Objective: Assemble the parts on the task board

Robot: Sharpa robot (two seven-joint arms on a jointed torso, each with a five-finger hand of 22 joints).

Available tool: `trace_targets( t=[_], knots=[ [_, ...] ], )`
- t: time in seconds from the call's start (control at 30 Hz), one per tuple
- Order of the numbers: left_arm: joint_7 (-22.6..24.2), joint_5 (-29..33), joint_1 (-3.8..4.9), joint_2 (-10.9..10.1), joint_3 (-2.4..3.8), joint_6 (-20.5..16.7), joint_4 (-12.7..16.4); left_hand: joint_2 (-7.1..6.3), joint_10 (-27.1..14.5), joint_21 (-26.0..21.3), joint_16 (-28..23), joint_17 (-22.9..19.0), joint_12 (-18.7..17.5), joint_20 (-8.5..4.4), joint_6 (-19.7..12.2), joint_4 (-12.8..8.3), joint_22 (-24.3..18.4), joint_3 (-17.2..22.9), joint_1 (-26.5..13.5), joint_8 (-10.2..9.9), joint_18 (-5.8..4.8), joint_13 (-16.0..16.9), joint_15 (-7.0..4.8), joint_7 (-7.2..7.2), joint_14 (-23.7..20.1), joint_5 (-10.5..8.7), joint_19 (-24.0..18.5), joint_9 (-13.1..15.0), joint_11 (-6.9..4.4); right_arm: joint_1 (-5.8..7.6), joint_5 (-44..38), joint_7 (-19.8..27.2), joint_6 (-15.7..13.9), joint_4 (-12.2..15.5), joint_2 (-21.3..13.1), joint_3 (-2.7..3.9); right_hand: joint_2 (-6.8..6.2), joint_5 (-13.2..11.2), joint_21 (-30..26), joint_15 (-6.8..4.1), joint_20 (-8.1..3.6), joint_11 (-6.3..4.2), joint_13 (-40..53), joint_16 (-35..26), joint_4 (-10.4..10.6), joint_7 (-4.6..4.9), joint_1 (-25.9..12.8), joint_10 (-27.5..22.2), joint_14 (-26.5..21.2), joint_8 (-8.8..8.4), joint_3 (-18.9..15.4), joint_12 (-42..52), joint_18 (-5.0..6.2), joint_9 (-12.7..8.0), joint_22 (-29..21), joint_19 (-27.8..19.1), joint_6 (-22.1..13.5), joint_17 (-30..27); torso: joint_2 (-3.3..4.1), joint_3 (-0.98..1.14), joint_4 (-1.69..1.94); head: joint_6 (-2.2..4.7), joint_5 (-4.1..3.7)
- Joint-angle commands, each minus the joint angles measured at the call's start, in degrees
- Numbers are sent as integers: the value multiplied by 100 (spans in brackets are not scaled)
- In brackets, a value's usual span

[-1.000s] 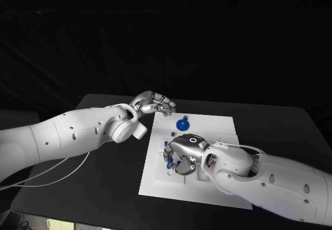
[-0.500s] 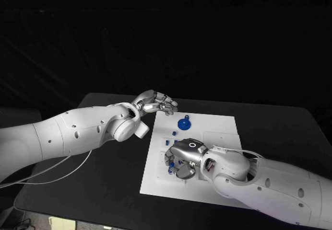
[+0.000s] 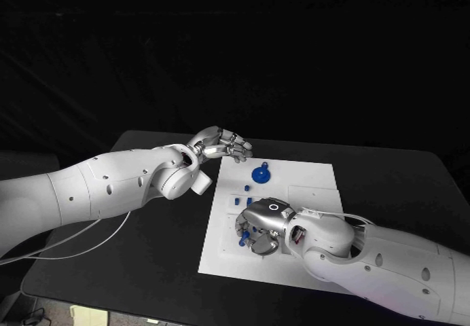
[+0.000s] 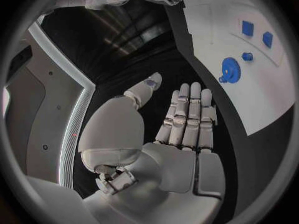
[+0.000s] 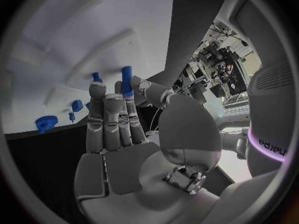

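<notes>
Board (image 3: 303, 178): white plate mid-surface (image 3: 147, 258).
Gear (image 3: 259, 174): blue, on the board's far part, at 4 o'clock from the left hand.
Left hand (image 3: 221, 144): hovers at the board's far-left corner, fingers straight and together, nothing in it.
Right hand (image 3: 259, 227): above the board's near-left part, pinching an upright blue peg (image 5: 127, 81).
Hidden: parts under the right hand.

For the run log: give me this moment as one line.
left hand: empty, fingers together, at task board far corner | right hand: over board, pinching blue peg | blue gear: lying on board
</notes>
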Motion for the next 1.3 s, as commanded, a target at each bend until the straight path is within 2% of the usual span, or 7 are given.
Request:
trace_targets(
  t=[0.03, 0.37, 0.7, 1.07, 1.2, 1.27, 1.3],
  knots=[
    [72, 24, 2, 29, 2, 77, 11, 6, -39, -35, -39, 10, 3, 32, -40, 36, 9, -4, -39, 34, 90, -7, -8, 14, 35, -27, 2, -9, -10, -7, -129, -52, 72, -29, 14, -13, 50, 18, 27, -66, -38, -55, 458, 1, -18, -15, -5, 222, -17, 19, -22, 14, 258, -1, 108, -18, 28, 9, 0, -4, 5, -11, 4],
    [70, 24, 2, 17, 2, 76, 32, 6, -39, -38, -43, 14, 3, 32, -42, 37, 10, -4, -37, 35, 90, -9, -8, 14, 36, -26, 2, -10, -10, -11, -428, -227, 39, -41, 66, -43, 43, 18, 29, -67, -38, -56, 471, -1, -32, -18, 0, 221, -15, 22, -18, 14, 258, 7, 109, -21, 31, 9, 1, -9, 5, -25, -1],
    [67, 24, 3, 20, 2, 75, 44, 5, -39, -41, -47, 18, 3, 32, -42, 36, 12, -3, -33, 36, 90, -11, -8, 14, 36, -26, 2, -10, -10, -11, -536, -255, 206, -27, 190, -162, 33, 18, 33, -68, -38, -57, 483, -1, -41, -20, 3, 222, -12, 25, -15, 16, 258, 14, 110, -21, 35, 10, 0, -9, 6, -40, -12],
    [63, 24, 3, 7, 2, 74, 49, 3, -40, -44, -52, 23, 3, 33, -44, 37, 15, -3, -31, 37, 91, -14, -7, 14, 36, -26, 2, -10, -9, -11, -456, -241, 350, -23, 202, -190, 17, 18, 33, -68, -34, -57, 498, -6, -53, -20, -1, 216, -15, 24, -8, 13, 258, 20, 110, -29, 33, 10, -1, -10, 2, -61, -15],
    [58, 24, 3, 3, 2, 73, 44, 5, -39, -45, -53, 25, 4, 33, -44, 38, 16, -3, -31, 37, 90, -14, -7, 14, 36, -26, 3, -10, -9, -11, -330, -202, 292, -18, 175, -193, -57, 37, 17, -56, -12, -45, 523, -35, -69, -11, -30, 182, -31, 3, 71, -7, 258, 22, 104, -65, 15, -2, 0, -4, 2, -67, -12],
    [56, 23, 3, 0, 2, 71, 42, 5, -39, -45, -53, 25, 3, 33, -44, 38, 16, -3, -30, 38, 91, -14, -7, 14, 36, -25, 3, -10, -9, -11, -211, -169, 212, -21, 156, -193, -167, 198, 28, -50, 4, -35, 551, -47, -140, -6, -132, 176, -24, -6, 16, -12, 258, 26, 112, -68, 23, -10, -1, -4, 2, -66, -11],
    [55, 23, 3, -3, 2, 71, 43, 5, -39, -46, -54, 26, 4, 33, -44, 38, 16, -3, -30, 38, 91, -15, -7, 14, 36, -25, 3, -10, -9, -11, -148, -148, 156, -21, 147, -193, -221, 410, 37, -43, 9, -35, 571, -57, -172, -3, -240, 160, -21, -18, -71, -22, 258, 29, 113, -68, 15, -15, -1, -3, 2, -65, -10]
  ],
)
